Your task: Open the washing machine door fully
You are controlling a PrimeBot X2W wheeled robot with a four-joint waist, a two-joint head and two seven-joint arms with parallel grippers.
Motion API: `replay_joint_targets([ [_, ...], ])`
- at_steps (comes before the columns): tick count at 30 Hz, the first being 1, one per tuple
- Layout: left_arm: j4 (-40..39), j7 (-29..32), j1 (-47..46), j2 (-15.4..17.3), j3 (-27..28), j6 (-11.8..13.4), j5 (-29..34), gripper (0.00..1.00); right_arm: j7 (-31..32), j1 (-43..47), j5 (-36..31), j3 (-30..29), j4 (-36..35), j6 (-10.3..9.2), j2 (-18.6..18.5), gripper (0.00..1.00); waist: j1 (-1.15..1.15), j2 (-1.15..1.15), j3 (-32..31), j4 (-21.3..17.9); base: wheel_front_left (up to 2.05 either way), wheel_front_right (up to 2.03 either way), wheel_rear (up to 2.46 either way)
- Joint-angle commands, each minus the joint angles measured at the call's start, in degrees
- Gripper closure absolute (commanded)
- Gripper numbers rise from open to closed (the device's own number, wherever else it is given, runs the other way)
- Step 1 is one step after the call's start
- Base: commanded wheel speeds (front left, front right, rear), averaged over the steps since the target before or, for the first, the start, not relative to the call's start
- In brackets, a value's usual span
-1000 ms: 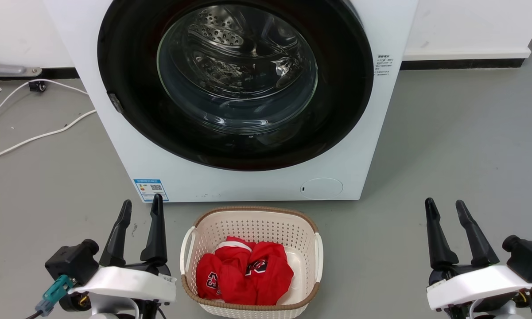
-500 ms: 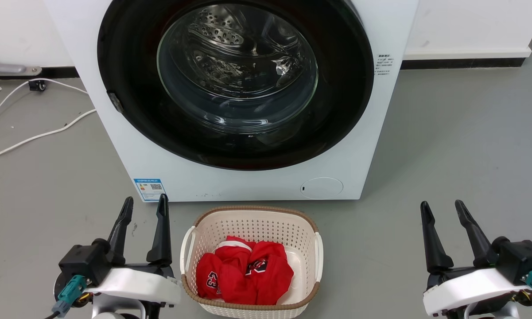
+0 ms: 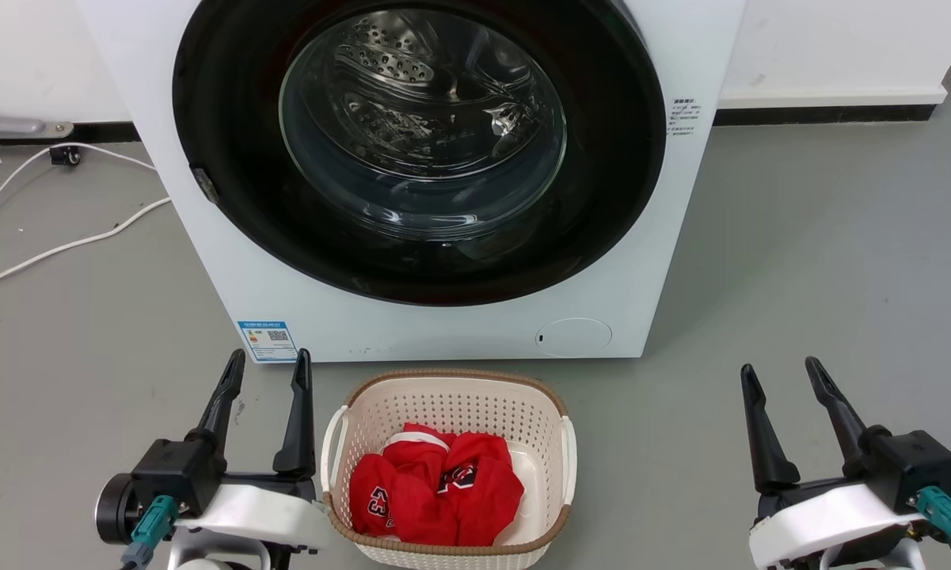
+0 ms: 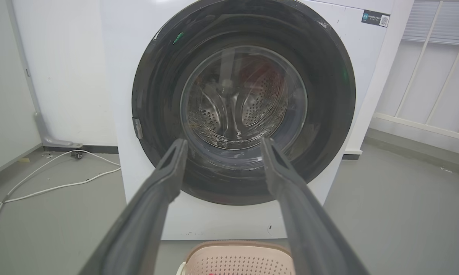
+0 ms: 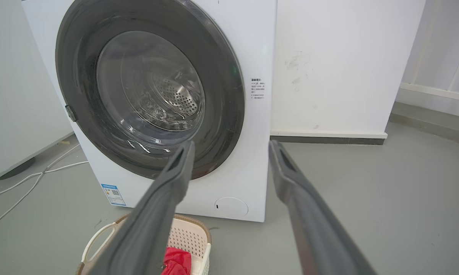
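Both the left gripper [image 3: 270, 356] and right gripper [image 3: 778, 364] stand spread, empty. The washing machine door [image 3: 420, 150] sits shut ahead of both, well apart. The right one would best hook the right edge of the door before it, pulling in an arc

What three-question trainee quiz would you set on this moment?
1. True or false: the washing machine door is shut against the washing machine.
2. What lies in the basket? A) a red garment B) white towels C) nothing
3. Fill in: the left tool and the right tool both stand ___, holding nothing.

Key: 1 true; 2 A; 3 open.
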Motion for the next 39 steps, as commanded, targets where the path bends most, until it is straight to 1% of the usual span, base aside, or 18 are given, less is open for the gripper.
replay_joint_targets([
  [1, -0.2, -0.5, 0.5, 0.1, -0.1, 0.1, 1.2, 0.0, -0.4, 0.3, -1.1, 0.1, -0.6, -0.03, 0.2, 0.0, 0.0, 0.0, 0.0, 0.0, 0.0, 0.0, 0.0],
  [18, 0.4, -2.2, 1.1, -0.2, 0.0, 0.2, 6.9, 0.0, -2.2, 0.6, -5.3, 0.7, 0.7, -0.02, 0.4, 0.0, 0.0, 0.0, -0.3, -0.5, 0.0, 0.0, 0.0],
  [28, 1.3, -2.1, 1.1, -0.4, 0.3, 0.3, 6.1, 0.0, -2.4, 0.3, -3.3, 0.7, 1.9, -0.02, 0.3, 0.0, 0.0, 0.0, -0.4, -0.4, 0.0, 0.0, 0.0],
  [29, 1.4, -2.1, 1.1, -0.4, 0.2, 0.3, 6.0, 0.0, -2.4, 0.3, -3.1, 0.6, 2.0, -0.02, 0.3, 0.03, 0.0, 0.0, -0.4, -0.4, 0.0, 0.0, 0.0],
  [30, 1.5, -2.1, 1.1, -0.4, 0.2, 0.3, 5.9, 0.0, -2.4, 0.3, -2.7, 0.6, 2.1, -0.02, 0.3, 0.61, 0.0, 0.0, -0.4, -0.4, 0.0, 0.0, 0.0],
  [31, 1.6, -2.1, 1.1, -0.4, 0.3, 0.3, 5.9, 0.0, -2.5, 0.2, -2.5, 0.6, 2.3, -0.02, 0.3, 0.96, 0.0, 0.0, -0.4, -0.4, 0.0, 0.0, 0.0],
  [32, 1.6, -2.1, 1.0, -0.4, 0.3, 0.3, 5.8, 0.0, -2.4, 0.2, -2.3, 0.7, 2.5, -0.02, 0.3, 1.0, 0.0, 0.0, -0.3, -0.4, 0.0, 0.0, 0.0],
  [36, 1.8, -2.1, 0.9, -0.4, 0.3, 0.2, 5.8, 0.0, -2.3, 0.0, -1.5, 0.8, 2.8, -0.02, 0.3, 1.0, 0.0, 0.0, -0.3, -0.4, 0.0, 0.0, 0.0],
  [38, 1.9, -2.1, 0.9, -0.4, 0.4, 0.3, 5.7, 0.0, -3.0, -0.1, 1.0, 0.7, 2.9, -0.02, 0.3, 1.0, 0.0, 0.0, -0.3, -0.5, 0.0, 0.0, 0.0],
  [39, 1.9, -2.1, 1.0, -0.4, 0.4, 0.3, 5.8, 0.0, -3.6, -0.2, 4.5, 0.6, 3.2, -0.02, 0.3, 1.0, 0.0, 0.0, -0.3, -0.5, 0.0, 0.0, 0.0],
])
